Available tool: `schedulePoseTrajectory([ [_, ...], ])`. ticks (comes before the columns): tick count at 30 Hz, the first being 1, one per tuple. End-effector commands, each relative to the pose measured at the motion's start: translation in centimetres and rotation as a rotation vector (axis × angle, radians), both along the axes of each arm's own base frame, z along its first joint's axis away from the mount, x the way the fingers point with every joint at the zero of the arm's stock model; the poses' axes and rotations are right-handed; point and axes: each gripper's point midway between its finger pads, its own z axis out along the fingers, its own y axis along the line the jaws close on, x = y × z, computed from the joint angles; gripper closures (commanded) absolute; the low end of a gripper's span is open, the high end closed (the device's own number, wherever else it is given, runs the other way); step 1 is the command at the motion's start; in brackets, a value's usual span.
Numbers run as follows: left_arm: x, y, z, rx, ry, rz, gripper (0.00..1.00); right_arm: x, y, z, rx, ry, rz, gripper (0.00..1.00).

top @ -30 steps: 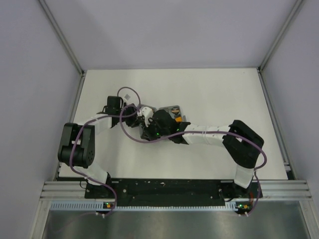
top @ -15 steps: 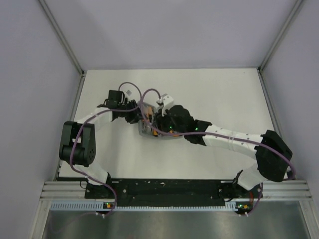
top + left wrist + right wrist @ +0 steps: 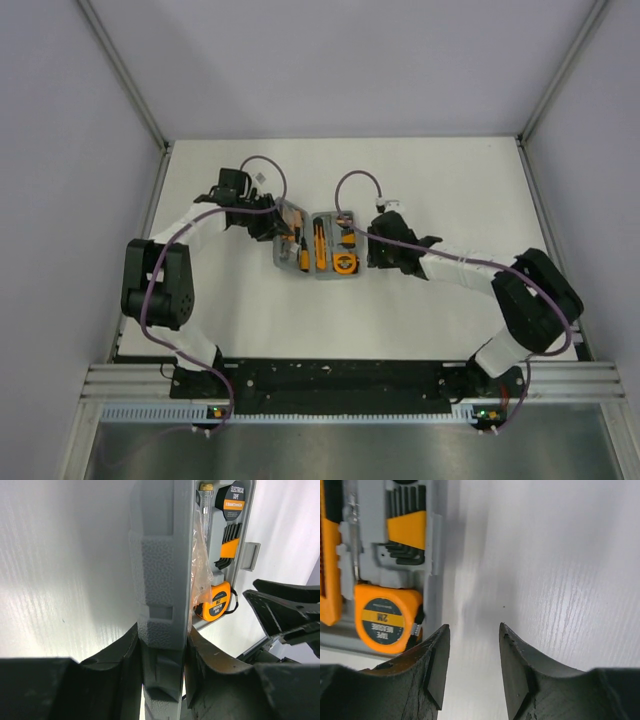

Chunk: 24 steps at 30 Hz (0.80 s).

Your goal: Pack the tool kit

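Small grey plastic hinged case (image 3: 318, 246) lies open near the middle of the white surface (image 3: 450, 185), orange-and-black tools seated in its moulded slots and the round orange tape measure (image 3: 345, 265) at its near right corner. The left hand (image 3: 268, 222) is clamped on the edge of the case's left half. The right hand (image 3: 372, 246) hovers just beside the case's right edge, fingers apart and empty.

Bright even overhead light, top view sharp with faint shadows, white table (image 3: 65, 580) glaring at left of the left wrist view, soft shadow right of the case (image 3: 370, 535) in the right wrist view, fingers (image 3: 432, 672) dark and blurry along bottom edges.
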Motion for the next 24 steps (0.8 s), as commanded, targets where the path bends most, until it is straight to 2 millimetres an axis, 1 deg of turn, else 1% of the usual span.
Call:
schedulePoseTrajectory([
  [1,1.2,-0.1,2.0,0.026,-0.070,-0.033,0.71,1.1,0.7,-0.8,0.001,0.036,-0.027,0.58],
  [4,1.2,0.1,1.9,0.051,-0.059,-0.034,0.69,1.7,1.1,-2.0,-0.028,0.059,-0.029,0.59],
  [7,1.1,0.1,2.0,0.067,-0.051,-0.039,0.66,2.1,2.1,-2.3,-0.012,0.075,-0.008,0.61],
  [10,1.1,-0.2,2.2,0.067,-0.051,-0.047,0.62,2.4,3.1,-2.1,0.017,0.078,0.011,0.62],
  [13,1.0,-0.7,2.6,0.052,-0.054,-0.058,0.58,2.5,4.0,-1.4,0.048,0.070,0.030,0.62],
  [19,0.9,-2.5,3.7,0.013,-0.068,-0.104,0.49,2.4,5.4,-0.6,0.067,0.071,0.049,0.62],
  [24,0.6,-4.6,3.9,-0.046,-0.063,-0.152,0.47,1.9,6.3,-1.2,0.073,0.099,0.055,0.62],
])
